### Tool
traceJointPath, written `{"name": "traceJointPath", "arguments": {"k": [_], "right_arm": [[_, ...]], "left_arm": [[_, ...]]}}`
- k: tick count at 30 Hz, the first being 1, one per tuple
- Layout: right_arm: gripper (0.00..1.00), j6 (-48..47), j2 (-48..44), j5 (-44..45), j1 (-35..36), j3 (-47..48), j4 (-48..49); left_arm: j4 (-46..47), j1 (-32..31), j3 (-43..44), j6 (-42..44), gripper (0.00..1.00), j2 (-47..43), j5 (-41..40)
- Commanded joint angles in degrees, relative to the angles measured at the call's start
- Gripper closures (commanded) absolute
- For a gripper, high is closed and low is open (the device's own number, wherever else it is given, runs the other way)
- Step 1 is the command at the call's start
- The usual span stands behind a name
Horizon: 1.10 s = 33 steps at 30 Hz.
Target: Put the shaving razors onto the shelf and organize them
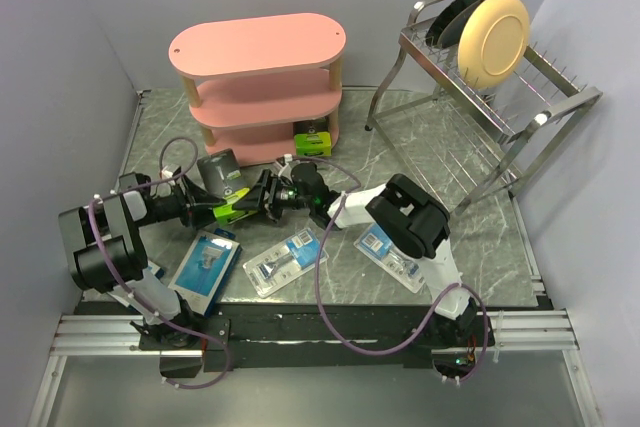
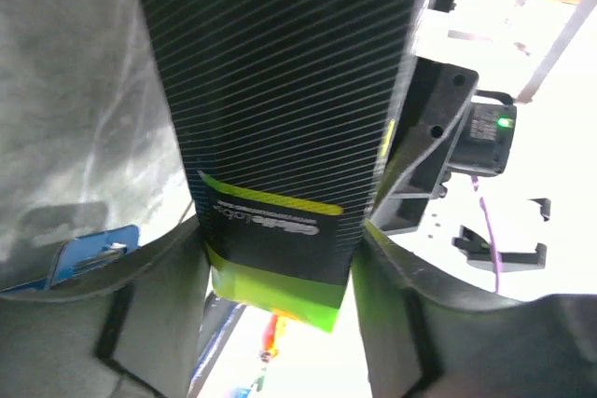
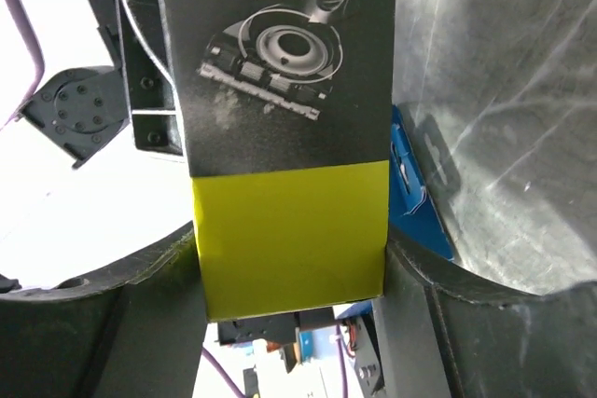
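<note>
Holding one black box (image 1: pixel 246 201) above the desk (image 1: pixel 420 147) with my left pincer (image 2: pixel 280 263) and right pincer (image 3: pixel 291 263). Each grips a lime-green end.

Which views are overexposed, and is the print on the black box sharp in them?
Top external view: even, soft light, all sharp, faint sheen on the dish rack. Left wrist view: the background right of the black box is burnt out white; its print is slightly soft. Right wrist view: white burn-out on the left, glare on the table; the print is crisp.
</note>
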Motion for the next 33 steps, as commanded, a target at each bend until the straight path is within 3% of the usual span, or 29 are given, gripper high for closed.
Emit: {"name": "traceJointPath", "arguments": {"k": [1, 6, 15, 24, 33], "right_arm": [[0.5, -0.8, -0.4, 0.7, -1.9, 1.2, 6.5], [0.54, -0.5, 2.0, 0.9, -3.7, 4.5, 7.1], [0.63, 0.7, 3.4, 1.0, -6.6, 7.2, 8.2], [0.65, 3.1, 0.0, 2.1, -8.9, 7.8, 7.5], [0.69, 1.8, -8.2, 0.7, -11.1, 4.6, 5.4]], "left_arm": [[-2.5, 1.1, 3.8, 2.9, 0.33, -1.0, -7.4], [-2.5, 4.6, 2.0, 0.3, 0.24, -6.5, -13.0], [-4.2, 6.1, -0.7, -0.2, 0.24, -12.4, -12.5], [-4.7, 6.8, -0.5, -0.3, 0.25, -12.0, -12.0], [0.3, 6.7, -3.9, -4.0, 0.25, -14.3, -11.9]]}}
